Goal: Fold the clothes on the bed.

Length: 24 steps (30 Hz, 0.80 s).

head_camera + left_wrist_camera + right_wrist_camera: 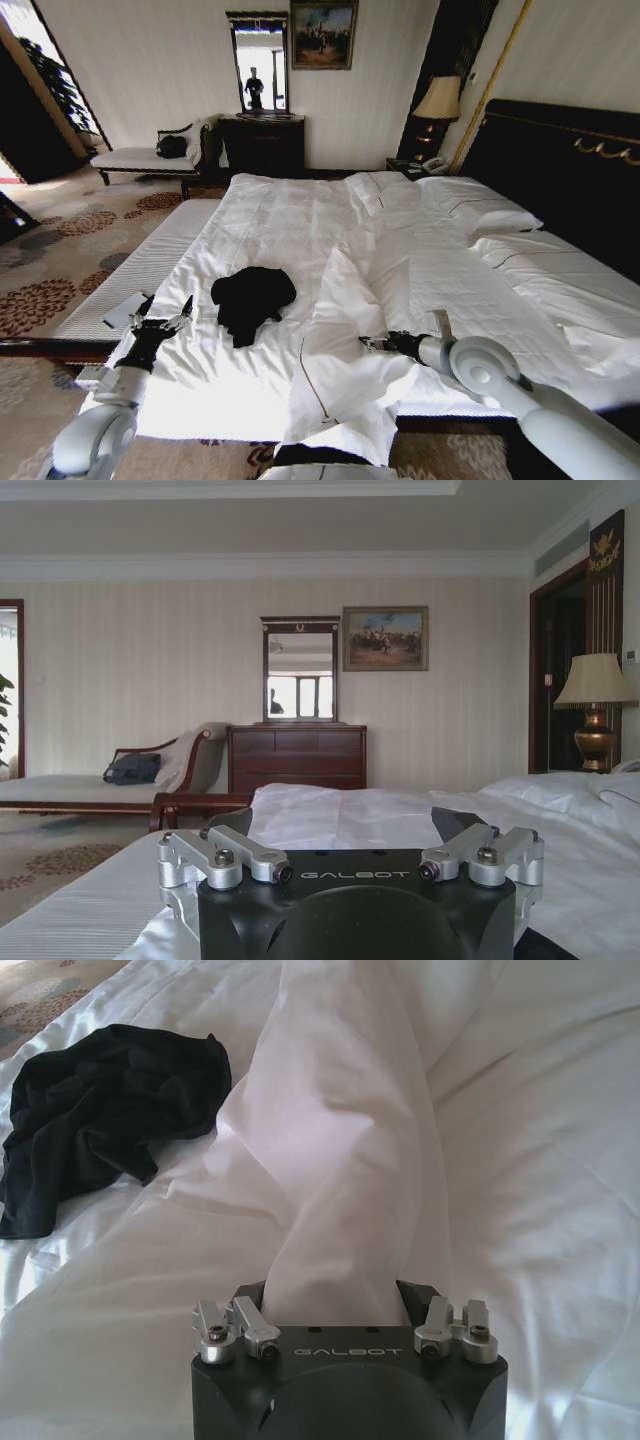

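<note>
Your bed (560,290) with white duvet (290,225) filled most of the room. The black T-shirt (252,298) lay crumpled on the duvet near the foot; no lettering could be read. Your right gripper (335,1295), marked "GALBOT", was closing around a raised duvet fold (345,1160). Your left gripper (165,312) hovered with fingers apart, beside the T-shirt.
</note>
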Available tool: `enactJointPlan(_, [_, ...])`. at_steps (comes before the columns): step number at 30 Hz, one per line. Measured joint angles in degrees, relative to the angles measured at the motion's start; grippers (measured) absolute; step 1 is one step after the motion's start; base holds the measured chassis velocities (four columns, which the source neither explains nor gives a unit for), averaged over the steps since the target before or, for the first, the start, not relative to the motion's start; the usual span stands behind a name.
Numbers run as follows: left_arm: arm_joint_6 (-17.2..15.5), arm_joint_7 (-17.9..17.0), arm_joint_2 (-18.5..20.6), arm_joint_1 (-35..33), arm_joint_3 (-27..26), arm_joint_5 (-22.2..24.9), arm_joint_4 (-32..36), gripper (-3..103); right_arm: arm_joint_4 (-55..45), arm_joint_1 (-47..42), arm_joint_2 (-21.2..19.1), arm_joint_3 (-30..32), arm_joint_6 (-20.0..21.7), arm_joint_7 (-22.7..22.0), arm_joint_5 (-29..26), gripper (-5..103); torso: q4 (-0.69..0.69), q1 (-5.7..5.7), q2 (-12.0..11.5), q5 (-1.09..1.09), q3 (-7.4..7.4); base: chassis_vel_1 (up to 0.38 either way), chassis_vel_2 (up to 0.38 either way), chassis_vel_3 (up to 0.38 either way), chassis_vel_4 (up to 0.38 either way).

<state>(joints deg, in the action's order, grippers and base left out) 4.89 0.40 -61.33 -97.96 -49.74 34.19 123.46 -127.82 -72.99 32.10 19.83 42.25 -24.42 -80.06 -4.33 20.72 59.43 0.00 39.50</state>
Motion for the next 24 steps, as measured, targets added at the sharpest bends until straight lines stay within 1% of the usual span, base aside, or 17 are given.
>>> enactJointPlan(4, [-0.01, 0.00, -0.19, -0.19, 0.00, -0.07, 0.12, 100, -0.70, -1.49, 0.05, 1.83, -0.01, 0.14, 0.17, 55, 0.00, 0.00, 0.00, 0.00, 0.00, 0.000, 0.000, 0.000, 0.000])
enactJointPlan(6, [-0.01, 0.00, -0.21, -0.25, 0.01, -0.09, 0.13, 100, -0.81, -1.66, 0.04, 2.06, -0.02, 0.18, 0.17, 55, 0.00, 0.00, 0.00, 0.00, 0.00, 0.000, 0.000, 0.000, 0.000])
enactJointPlan(9, [0.00, 0.00, -0.30, -0.40, 0.02, -0.47, 0.14, 100, -1.17, -2.42, 0.04, 2.98, -0.03, 0.24, 0.18, 38, 0.01, 0.00, 0.00, 0.00, 0.00, 0.000, 0.000, 0.000, 0.000])
enactJointPlan(10, [0.00, 0.00, -0.30, -0.40, 0.02, -0.47, 0.14, 100, -1.17, -2.42, 0.04, 2.98, -0.03, 0.24, 0.18, 38, 0.01, 0.00, 0.00, 0.00, 0.00, 0.000, 0.000, 0.000, 0.000])
enactJointPlan(11, [0.00, 0.00, -0.30, -0.38, 0.03, -0.51, 0.13, 100, -1.17, -2.61, 0.21, 3.12, -0.04, 0.25, 0.26, 33, 0.01, 0.00, 0.00, 0.00, 0.00, 0.000, 0.000, 0.000, 0.000])
enactJointPlan(12, [0.01, 0.00, -0.30, -0.36, 0.03, -0.52, 0.13, 100, -1.17, -2.82, 0.40, 3.25, -0.04, 0.27, 0.37, 33, 0.00, 0.00, 0.00, 0.00, 0.00, 0.000, 0.000, 0.000, 0.000])
enactJointPlan(13, [0.01, 0.00, -0.30, -0.34, 0.03, -0.51, 0.14, 100, -1.21, -3.39, 0.77, 3.59, -0.05, 0.36, 0.58, 22, 0.00, 0.00, 0.00, 0.00, 0.00, 0.000, 0.000, 0.000, 0.000])
enactJointPlan(15, [0.01, 0.00, -0.30, -0.34, 0.03, -0.51, 0.14, 100, -1.29, -3.72, 0.94, 3.79, -0.06, 0.44, 0.71, 22, 0.00, 0.00, 0.00, 0.00, 0.00, 0.000, 0.000, 0.000, 0.000])
enactJointPlan(18, [0.04, 0.00, -0.28, -0.28, 0.01, -0.40, 0.15, 100, -1.63, -4.82, 1.21, 4.34, -0.08, 0.90, 1.37, 6, 0.00, 0.00, 0.00, 0.00, 0.00, 0.000, 0.000, 0.000, 0.000])
enactJointPlan(19, [0.04, 0.00, -0.28, -0.27, 0.01, -0.39, 0.15, 100, -1.65, -5.03, 1.24, 4.44, -0.09, 0.99, 1.52, 6, 0.00, 0.00, 0.00, 0.00, 0.00, 0.000, 0.000, 0.000, 0.000])
enactJointPlan(20, [0.05, 0.00, -0.29, -0.27, 0.01, -0.38, 0.15, 100, -1.70, -5.24, 1.30, 4.58, -0.09, 1.07, 1.67, 3, 0.00, 0.00, 0.00, 0.00, 0.00, 0.000, 0.000, 0.000, 0.000])
enactJointPlan(24, [0.08, 0.00, -0.36, -0.27, 0.04, -0.38, 0.15, 100, -1.93, -5.59, 1.51, 5.06, -0.10, 1.14, 1.84, 1, 0.00, 0.00, 0.00, 0.00, 0.00, 0.000, 0.000, 0.000, 0.000])
